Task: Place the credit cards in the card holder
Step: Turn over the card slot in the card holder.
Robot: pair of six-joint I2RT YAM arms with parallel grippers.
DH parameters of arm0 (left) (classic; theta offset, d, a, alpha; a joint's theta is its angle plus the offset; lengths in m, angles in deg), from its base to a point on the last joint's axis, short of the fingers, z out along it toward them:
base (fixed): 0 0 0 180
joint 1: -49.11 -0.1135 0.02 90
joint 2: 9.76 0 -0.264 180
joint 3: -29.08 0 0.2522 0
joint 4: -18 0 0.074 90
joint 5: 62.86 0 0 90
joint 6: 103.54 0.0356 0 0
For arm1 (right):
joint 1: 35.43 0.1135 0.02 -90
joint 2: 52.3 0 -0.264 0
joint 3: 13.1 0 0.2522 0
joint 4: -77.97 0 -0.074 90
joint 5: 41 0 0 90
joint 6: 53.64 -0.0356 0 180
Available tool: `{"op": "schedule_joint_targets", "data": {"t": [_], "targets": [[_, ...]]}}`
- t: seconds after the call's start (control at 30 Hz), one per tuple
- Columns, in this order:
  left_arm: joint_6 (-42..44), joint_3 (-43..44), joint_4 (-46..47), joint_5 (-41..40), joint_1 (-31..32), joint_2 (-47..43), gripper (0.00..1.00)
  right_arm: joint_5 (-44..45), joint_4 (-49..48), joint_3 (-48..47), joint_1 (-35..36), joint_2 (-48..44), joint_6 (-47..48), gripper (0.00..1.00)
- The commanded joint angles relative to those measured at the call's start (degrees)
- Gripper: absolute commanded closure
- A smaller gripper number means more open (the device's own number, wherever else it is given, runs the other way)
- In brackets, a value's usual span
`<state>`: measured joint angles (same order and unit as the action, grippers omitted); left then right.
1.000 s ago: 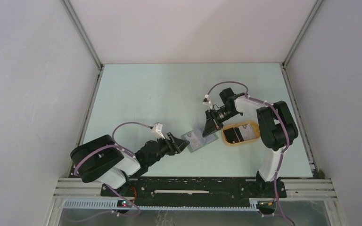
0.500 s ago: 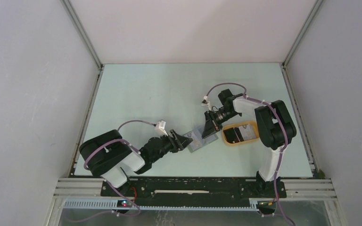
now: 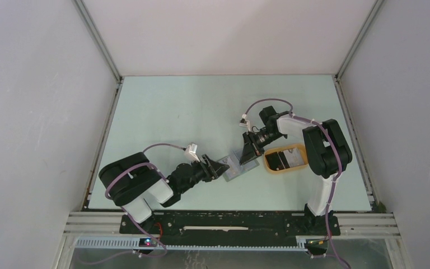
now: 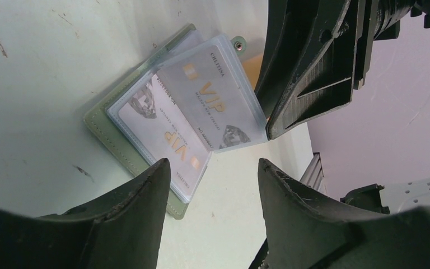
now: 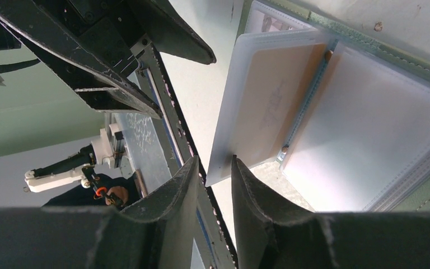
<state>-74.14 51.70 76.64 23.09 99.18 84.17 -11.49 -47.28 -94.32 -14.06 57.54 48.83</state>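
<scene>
The grey-green card holder (image 4: 124, 152) lies open on the table (image 3: 238, 167). Its clear sleeves hold pale credit cards (image 4: 207, 103) printed VIP. One sleeve leaf (image 5: 263, 106) stands lifted, its lower corner at the tips of my right gripper (image 5: 215, 163), whose jaws stand narrowly apart, nothing clamped. My right gripper (image 3: 251, 150) is over the holder's far right side. My left gripper (image 4: 213, 168) hovers open at the holder's near left edge (image 3: 220, 167), holding nothing. A black card (image 3: 278, 160) and a pale card (image 3: 294, 157) lie in the tray.
The tan-yellow oval tray (image 3: 285, 169) sits just right of the holder, under the right arm. White walls with metal rails enclose the table on three sides. Both arms' fingers are close together over the holder.
My left gripper has moved slightly right at the holder's edge, and the left arm has shifted with it. The right gripper has shifted only slightly.
</scene>
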Motion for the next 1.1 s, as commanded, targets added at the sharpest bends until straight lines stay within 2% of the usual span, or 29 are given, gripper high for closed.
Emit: {"op": "schedule_joint_targets", "data": {"t": [0.0,0.37,1.07], "targets": [[-0.5,1.7,3.4,0.5,-0.4,0.5,0.37,-0.8,0.4,-1.9,-0.3,0.0,-0.7,0.63],[-0.5,1.8,3.6,0.7,-0.5,0.4,0.37,-0.6,0.3,-1.9,-1.0,-0.1,-1.3,0.61],[-0.4,1.4,3.7,0.7,-0.6,0.0,0.37,0.7,0.0,-1.9,-1.8,0.3,-2.3,0.67]]}}
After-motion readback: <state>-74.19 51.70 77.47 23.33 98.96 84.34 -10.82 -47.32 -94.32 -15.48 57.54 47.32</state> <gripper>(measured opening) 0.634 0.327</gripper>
